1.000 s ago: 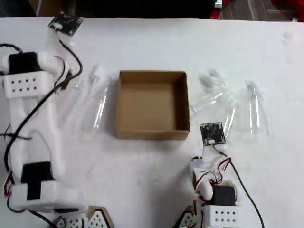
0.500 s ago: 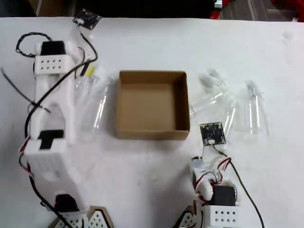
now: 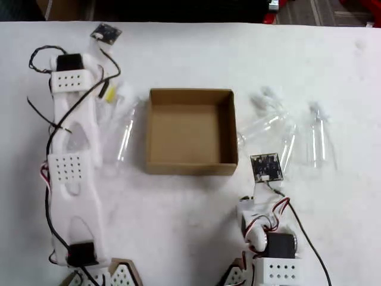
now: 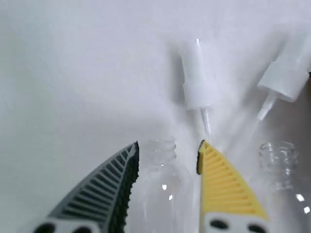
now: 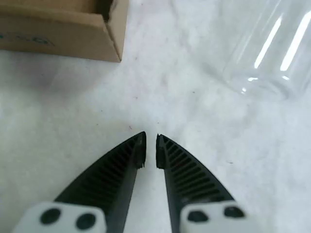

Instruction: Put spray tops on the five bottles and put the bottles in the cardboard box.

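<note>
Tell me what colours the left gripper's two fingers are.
One is dark grey, the other yellow, on the left gripper; the left wrist view shows it best.

One bottle [image 4: 158,162] partly behind the fingers [image 4: 228,189] and off the edge; cardboard box [image 5: 58,34] mostly out of frame

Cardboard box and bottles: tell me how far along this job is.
Done: nothing; the cardboard box is empty. In hand: the left gripper, open, straddles the neck of an uncapped bottle, a loose spray top lying beyond it. The right gripper is shut, holding nothing. Left: cap and box every bottle, including the bottles right of the box.
</note>
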Motion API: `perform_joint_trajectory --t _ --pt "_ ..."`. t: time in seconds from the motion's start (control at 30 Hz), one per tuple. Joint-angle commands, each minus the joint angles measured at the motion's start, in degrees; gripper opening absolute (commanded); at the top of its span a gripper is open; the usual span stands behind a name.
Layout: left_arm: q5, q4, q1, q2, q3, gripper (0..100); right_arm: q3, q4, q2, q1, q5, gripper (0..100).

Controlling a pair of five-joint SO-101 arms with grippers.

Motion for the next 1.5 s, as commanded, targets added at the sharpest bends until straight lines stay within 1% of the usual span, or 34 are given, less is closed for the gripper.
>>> perform_joint_trajectory --t 0.0,0.17,0.33,0.53,0.77,0.83,0.93,0.97,1.07,1.13,1.23,1.33,1.4,1.47 --pt "-1.1 2.3 -0.9 3.5 -9.2 19 0.4 0.4 -0.3 0.3 -0.2 2.4" --pt "-1.4 2.4 -1.5 8.0 -13.5 19 0.4 0.4 -0.3 0.3 -0.2 2.4" --pt "-1.5 4.4 -1.3 8.2 -13.6 19 0.4 0.4 -0.3 0.3 -0.2 2.4" --pt "-1.7 4.1 -1.1 8.7 -13.6 16 0.4 0.4 -0.3 0.3 -0.2 2.4" --pt "-3.5 4.1 -1.1 8.6 -13.6 16 0.4 0.4 -0.3 0.3 -0.2 2.4" --pt "-3.5 4.3 -1.1 8.4 -13.6 13 0.4 0.4 -0.3 0.3 -0.2 2.4" --pt "-3.5 4.4 -0.8 8.2 -13.6 3 0.4 0.4 -0.3 0.3 -0.2 2.4" --pt "-3.5 4.3 -0.7 8.2 -13.6 2 0.4 0.4 -0.3 0.3 -0.2 2.4" --pt "-3.5 4.5 -0.5 8.2 -13.6 6 0.4 0.4 -0.3 0.3 -0.2 2.4" --pt "-3.5 4.7 -0.4 8.1 -13.6 6 0.4 0.4 -0.3 0.3 -0.2 2.4" --pt "-3.5 6.9 -0.2 7.3 -15.8 4 0.4 0.4 -0.3 0.3 -0.2 2.4" --pt "-3.3 12.0 0.7 5.6 -21.2 2 0.4 0.4 -0.3 0.4 -0.2 2.4" --pt "-3.1 12.7 1.5 3.9 -24.3 2 0.4 0.4 -0.3 0.3 -0.2 2.4" --pt "-3.0 12.7 1.6 1.7 -24.4 2 0.4 0.4 -0.3 0.3 -0.2 2.4"
